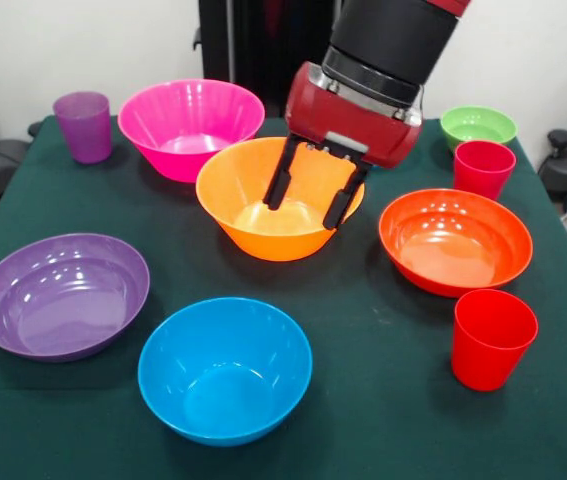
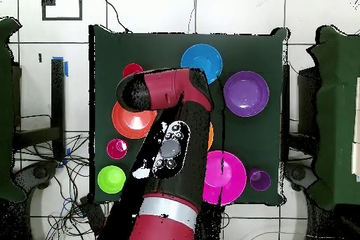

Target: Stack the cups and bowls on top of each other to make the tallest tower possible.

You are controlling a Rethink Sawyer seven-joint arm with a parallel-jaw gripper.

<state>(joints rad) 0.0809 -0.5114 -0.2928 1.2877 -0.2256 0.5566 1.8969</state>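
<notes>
Clearly, from the front, we hang our gripper (image 1: pixel 309 196) with fingers spread over the orange bowl (image 1: pixel 275 200), its tips well above the rim, probably lined up to take that wall. Every bowl sits mouth up, axis vertical: pink bowl (image 1: pixel 190 125), purple bowl (image 1: pixel 61 295), blue bowl (image 1: pixel 225 368), red-orange bowl (image 1: pixel 455 240), small green bowl (image 1: pixel 478 125). No tower stands yet; the purple cup (image 1: pixel 84 125) and two red cups (image 1: pixel 492 338) wait upright on the table (image 1: pixel 383 400).

Overhead, our arm (image 2: pixel 172 146) hides the orange bowl almost wholly; the others lie spread apart around it.
</notes>
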